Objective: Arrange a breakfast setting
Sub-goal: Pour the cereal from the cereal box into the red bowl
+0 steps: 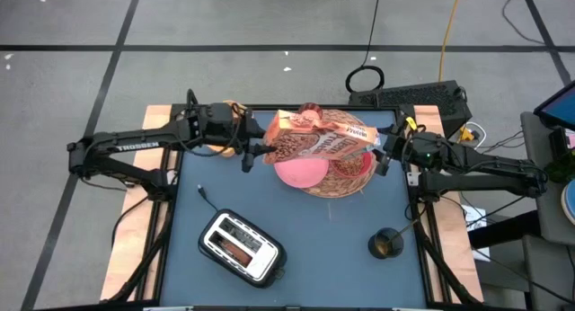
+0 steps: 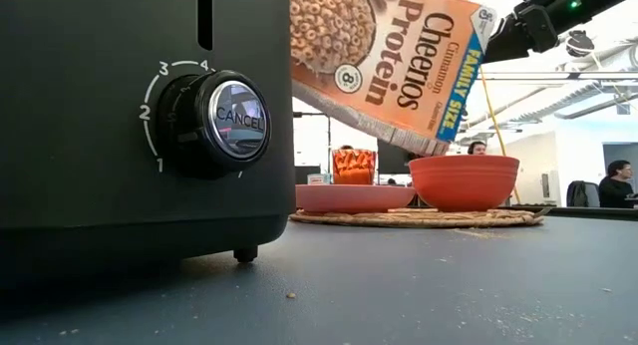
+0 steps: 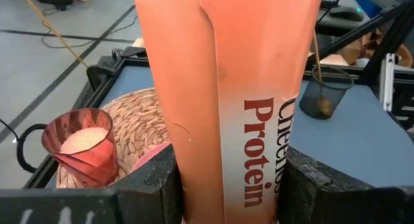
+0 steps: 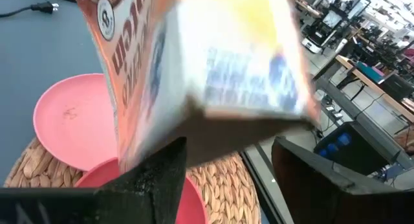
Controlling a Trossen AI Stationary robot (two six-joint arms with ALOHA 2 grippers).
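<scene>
An orange Cheerios cereal box (image 1: 319, 138) hangs tilted in the air between my two grippers. Its "Family Size" end (image 2: 469, 76) dips toward the red bowl (image 2: 464, 182). My left gripper (image 1: 254, 154) is shut on the end toward the table's left. My right gripper (image 1: 381, 155) is at the other end. Below them the round straw mat (image 1: 352, 183) lies on the table. It carries the pink plate (image 4: 71, 127), the bowl and a small reddish glass (image 3: 81, 146). My left gripper pinches the box's two broad faces (image 3: 194, 185) between its two fingers (image 3: 152, 188), near the end toward the table's left. The fingers come nearly level from the table's left. The box is lifted clear and slopes down toward the bowl. My right gripper has its fingers (image 4: 162, 172) at the edges of the box's printed end (image 4: 213, 130), coming nearly level from the table's right. That end is blurred in the wrist view, so which flap or edge they grip cannot be told.
A black and silver toaster (image 1: 241, 248) lies on the near part of the table and fills the left of the low view (image 2: 130, 116). A black mesh cup (image 1: 386, 244) stands near the front right. A cable plug (image 1: 205, 196) lies left of centre.
</scene>
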